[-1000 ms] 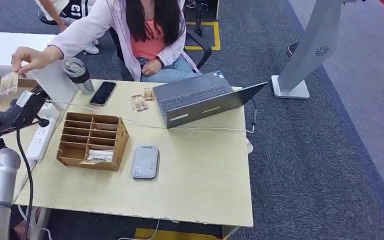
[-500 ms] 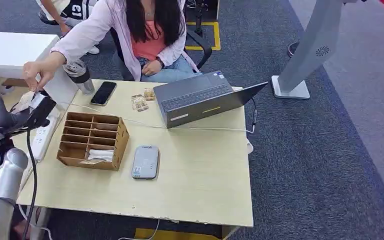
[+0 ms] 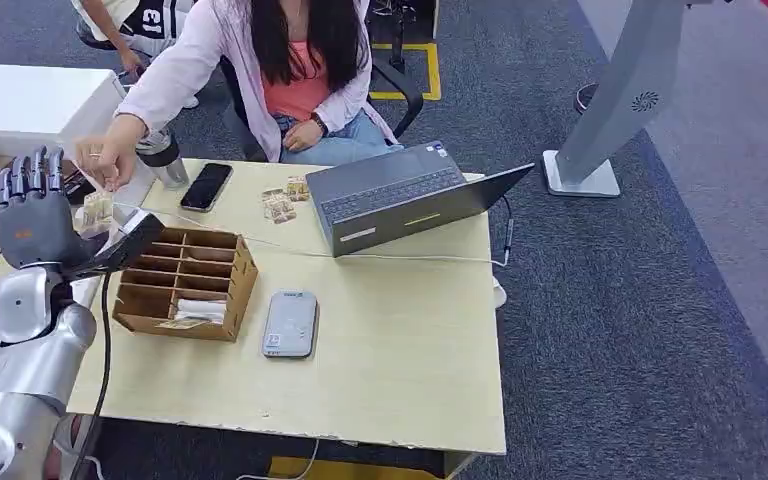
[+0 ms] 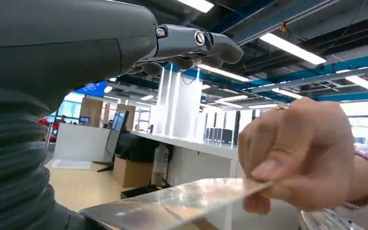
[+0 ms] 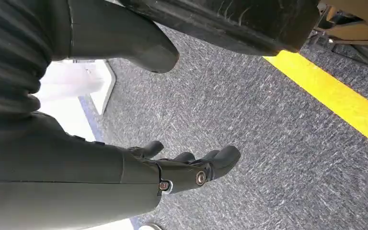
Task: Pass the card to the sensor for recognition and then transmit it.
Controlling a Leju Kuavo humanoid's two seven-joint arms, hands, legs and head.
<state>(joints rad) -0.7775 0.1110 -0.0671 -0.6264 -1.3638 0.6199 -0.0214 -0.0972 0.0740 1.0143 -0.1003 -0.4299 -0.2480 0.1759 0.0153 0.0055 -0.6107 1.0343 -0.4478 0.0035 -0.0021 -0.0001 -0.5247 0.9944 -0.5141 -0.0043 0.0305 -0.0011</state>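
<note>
- Left hand (image 3: 32,215) stands raised with fingers spread, holding nothing; the right hand (image 5: 191,167) hangs empty over carpet.
- Thin, glossy clear-plastic card (image 4: 172,203) — pinched by a person's hand (image 4: 297,158) — sits at the left hand's two o'clock.
- Likely light, stiff and slippery; pinch its free end.

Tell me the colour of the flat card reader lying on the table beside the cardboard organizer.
The flat card reader is light grey, clearest in the head view.

We see a pale wooden desk (image 3: 400,370) | near its left edge a cardboard organiser (image 3: 186,280) | just beside it a grey card reader (image 3: 291,324) | toward the far edge an open laptop (image 3: 400,195), a black phone (image 3: 206,186), a tumbler (image 3: 160,155), small packets (image 3: 282,200).
</note>
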